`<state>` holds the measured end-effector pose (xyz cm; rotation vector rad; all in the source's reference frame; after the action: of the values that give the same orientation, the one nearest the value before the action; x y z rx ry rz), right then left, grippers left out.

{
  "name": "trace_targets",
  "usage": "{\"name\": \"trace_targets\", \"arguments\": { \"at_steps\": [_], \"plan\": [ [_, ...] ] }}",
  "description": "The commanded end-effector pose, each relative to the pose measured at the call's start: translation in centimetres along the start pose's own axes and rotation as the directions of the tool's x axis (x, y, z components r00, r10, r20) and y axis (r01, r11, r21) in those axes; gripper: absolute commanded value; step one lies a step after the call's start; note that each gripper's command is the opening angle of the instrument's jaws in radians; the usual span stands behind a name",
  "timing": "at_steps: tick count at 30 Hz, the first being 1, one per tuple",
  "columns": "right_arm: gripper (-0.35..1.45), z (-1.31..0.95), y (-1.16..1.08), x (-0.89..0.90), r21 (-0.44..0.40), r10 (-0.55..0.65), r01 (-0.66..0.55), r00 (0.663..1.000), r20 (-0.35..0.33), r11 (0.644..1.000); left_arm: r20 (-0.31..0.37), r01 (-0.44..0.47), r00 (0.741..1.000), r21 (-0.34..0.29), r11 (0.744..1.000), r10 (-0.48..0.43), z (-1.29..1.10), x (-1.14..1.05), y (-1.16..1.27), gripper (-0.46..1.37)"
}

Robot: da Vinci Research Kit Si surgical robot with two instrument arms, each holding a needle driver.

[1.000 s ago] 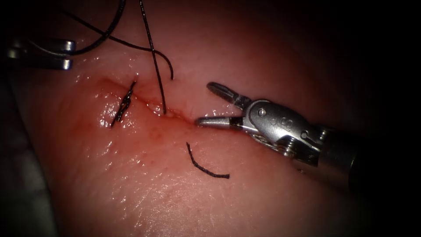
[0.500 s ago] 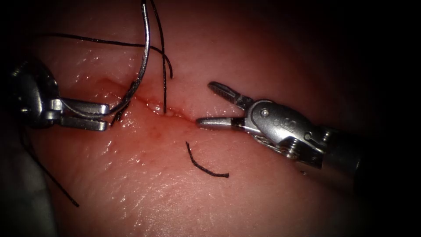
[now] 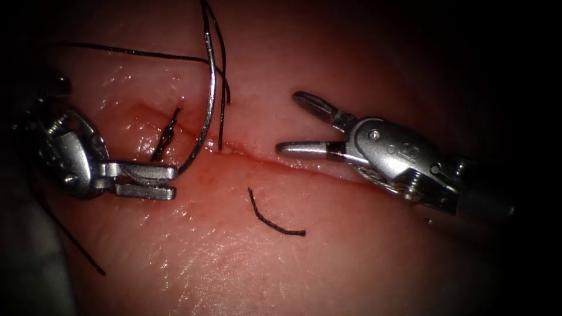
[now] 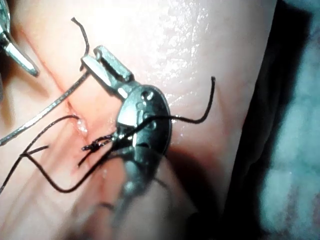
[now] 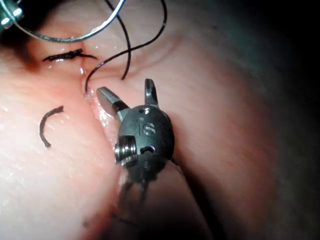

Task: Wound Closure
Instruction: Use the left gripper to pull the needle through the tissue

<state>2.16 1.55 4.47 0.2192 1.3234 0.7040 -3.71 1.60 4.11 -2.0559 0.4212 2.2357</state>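
- Between the tips of your left claw (image 3: 170, 181) sits one end of the needle (image 3: 208, 105); the claw is clenched on it, and the curve rises away above the tissue (image 3: 351, 257), out of the flesh.
- Just beside that claw's tip, a finished dark stitch (image 3: 167, 136) crosses the cut (image 3: 263, 161).
- Your right claw (image 3: 290, 123) hangs released, grasping nothing, its lower tip over the cut.
- Between the two claws the thread (image 3: 221, 126) enters the tissue at the cut.
- Below your right claw lies a cut end of thread (image 3: 272, 223).
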Motion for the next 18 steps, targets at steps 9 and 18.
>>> {"name": "trace_targets", "arguments": {
  "at_steps": [9, 18],
  "plan": [
    [1.12, -0.02, -0.07, 0.30, -0.017, 0.318, -0.318, 0.948, 0.008, 0.948, 0.050, -0.076, 0.996, -0.011, 0.997, 0.077, 0.06, -0.02, 0.09, -0.35],
    [1.12, 0.00, -0.17, 0.38, -0.037, 0.525, -0.525, 0.851, -0.003, 0.850, 0.088, -0.177, 0.980, -0.023, 0.984, 0.179, 0.22, -0.01, 0.22, -0.35]
  ]
}}
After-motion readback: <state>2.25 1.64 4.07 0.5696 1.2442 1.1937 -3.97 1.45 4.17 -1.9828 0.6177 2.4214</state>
